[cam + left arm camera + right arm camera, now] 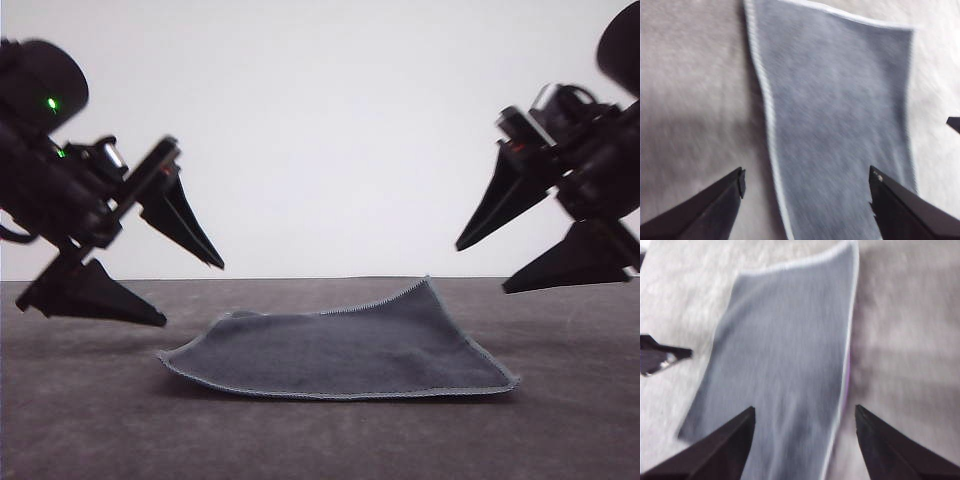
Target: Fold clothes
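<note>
The clothes (345, 350) are one small cloth lying on the table, dark grey side up, with pale stitched edging; its far right corner is lifted a little. My left gripper (195, 292) hangs open above the table just left of the cloth. My right gripper (480, 268) is open, above and to the right of it. In the left wrist view the cloth (840, 125) runs between the spread fingers (720, 200). The right wrist view shows the cloth (785, 370) with a thin purple strip along one edge, and the open fingertips (735, 435) over its near end.
The table (90, 420) is a dark grey mat, pale in the wrist views, with a white wall behind. The right gripper's tip (954, 123) shows at the edge of the left wrist view, and the left gripper's tip (665, 356) in the right wrist view.
</note>
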Robot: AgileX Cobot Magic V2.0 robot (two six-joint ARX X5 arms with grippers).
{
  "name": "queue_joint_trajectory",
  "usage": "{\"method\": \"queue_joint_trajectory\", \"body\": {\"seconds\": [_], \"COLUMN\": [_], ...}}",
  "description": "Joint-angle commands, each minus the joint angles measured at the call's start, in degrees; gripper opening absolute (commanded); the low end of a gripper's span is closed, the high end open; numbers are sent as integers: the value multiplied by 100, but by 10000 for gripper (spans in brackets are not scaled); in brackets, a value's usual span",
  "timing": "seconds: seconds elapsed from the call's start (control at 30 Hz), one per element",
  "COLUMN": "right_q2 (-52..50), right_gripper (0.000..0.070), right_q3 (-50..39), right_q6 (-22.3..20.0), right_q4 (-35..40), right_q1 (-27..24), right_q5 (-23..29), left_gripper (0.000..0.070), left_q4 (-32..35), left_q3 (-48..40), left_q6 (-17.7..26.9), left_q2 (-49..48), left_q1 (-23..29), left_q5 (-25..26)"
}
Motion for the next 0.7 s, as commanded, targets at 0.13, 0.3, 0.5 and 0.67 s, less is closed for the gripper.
{"method": "queue_joint_trajectory", "body": {"seconds": [0.13, 0.3, 0.5, 0.67], "right_q2": [742, 1141, 1516, 1787], "right_gripper": [403, 403, 402, 402], "right_q3": [564, 925, 1300, 1540], "right_q6": [51, 59, 61, 61], "right_q4": [141, 284, 352, 362], "right_q1": [13, 12, -22, -84], "right_q5": [-96, -96, -86, -86], "left_gripper": [487, 487, 487, 487], "left_q4": [194, 148, -135, -223], "left_q3": [584, 1230, 1970, 2425], "left_q6": [-147, -291, -333, -335], "left_q2": [712, 1297, 1899, 2179], "left_q1": [-22, -56, -59, -59], "left_q5": [81, 307, 308, 308]}}
